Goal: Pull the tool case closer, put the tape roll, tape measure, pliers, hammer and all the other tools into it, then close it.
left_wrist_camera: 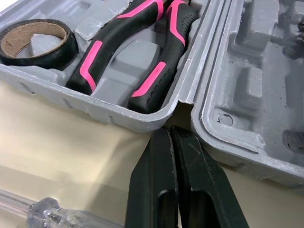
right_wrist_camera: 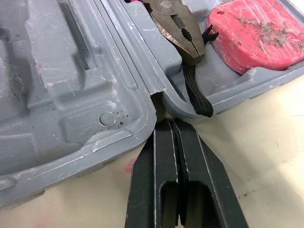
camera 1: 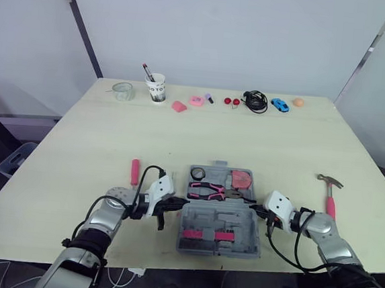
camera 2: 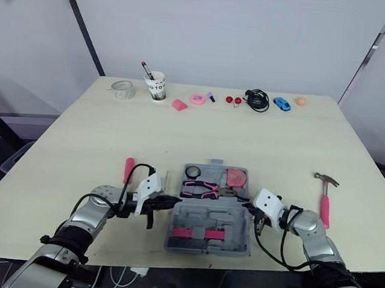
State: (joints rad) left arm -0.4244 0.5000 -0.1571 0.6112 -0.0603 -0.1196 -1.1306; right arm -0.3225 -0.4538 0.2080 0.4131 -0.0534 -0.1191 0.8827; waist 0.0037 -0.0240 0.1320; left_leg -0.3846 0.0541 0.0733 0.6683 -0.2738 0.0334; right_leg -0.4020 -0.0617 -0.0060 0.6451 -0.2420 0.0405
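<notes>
Your right gripper (right_wrist_camera: pixel 167 126), closed and empty beside the tool case (camera 1: pixel 220 233), is nearer the hammer (camera 1: pixel 329 195), whose handle points toward you.

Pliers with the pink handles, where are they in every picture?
Left eye view: pliers in the tool case, far half.
Right eye view: same place.
Left wrist view: pink handles beside the tape roll.
Right wrist view: metal nose beside the red tape measure.
Shared landmark: the case's hinge notch.
</notes>
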